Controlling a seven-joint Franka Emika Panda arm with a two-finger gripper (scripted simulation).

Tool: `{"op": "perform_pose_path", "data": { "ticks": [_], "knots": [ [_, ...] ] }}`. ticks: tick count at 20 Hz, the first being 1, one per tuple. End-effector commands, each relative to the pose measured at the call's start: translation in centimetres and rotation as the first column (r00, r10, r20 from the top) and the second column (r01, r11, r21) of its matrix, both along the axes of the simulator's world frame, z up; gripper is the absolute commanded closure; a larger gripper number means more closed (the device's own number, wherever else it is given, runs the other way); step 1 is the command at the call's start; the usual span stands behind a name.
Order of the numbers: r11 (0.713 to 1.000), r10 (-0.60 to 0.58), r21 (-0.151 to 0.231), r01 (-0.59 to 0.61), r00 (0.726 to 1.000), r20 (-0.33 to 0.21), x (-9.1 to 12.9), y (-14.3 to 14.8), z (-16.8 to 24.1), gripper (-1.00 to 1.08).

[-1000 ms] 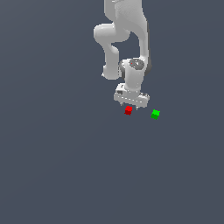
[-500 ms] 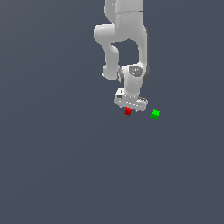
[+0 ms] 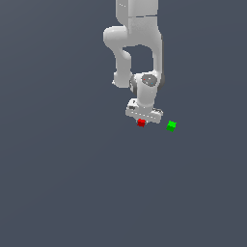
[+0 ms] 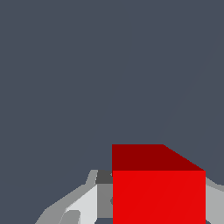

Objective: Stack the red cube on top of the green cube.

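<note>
Red cube [image 4: 159, 192] is sitting between the jaws, which are flanking it closely; whether they are gripping it I cannot tell. Green cube [image 3: 171, 126] is lying on the tabletop [image 3: 72, 183] just toward the exterior view's right of the gripper [image 3: 143, 118], so the carry is looking short

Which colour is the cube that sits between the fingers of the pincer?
Red. The red cube shows best in the wrist view.

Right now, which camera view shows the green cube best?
The exterior view: the green cube sits there in full, alone on the floor, to the exterior view's right of the red cube. The wrist view does not show it, only the red cube.
</note>
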State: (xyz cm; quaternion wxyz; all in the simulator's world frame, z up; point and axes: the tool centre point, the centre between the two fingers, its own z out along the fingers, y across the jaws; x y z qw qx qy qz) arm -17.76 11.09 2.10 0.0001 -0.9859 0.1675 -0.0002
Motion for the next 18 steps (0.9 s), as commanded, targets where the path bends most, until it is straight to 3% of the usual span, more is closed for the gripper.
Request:
{"op": "perform_pose_path", "data": {
  "ticks": [1,10,18],
  "knots": [
    [1.000,-0.001,0.000,0.001,1.000,0.000,0.0,0.0,-0.1,1.08],
    [1.000,0.000,0.000,0.000,1.000,0.000,0.0,0.0,0.5,1.08],
    [1.000,0.000,0.000,0.000,1.000,0.000,-0.1,0.0,3.6,1.08]
  ]
}}
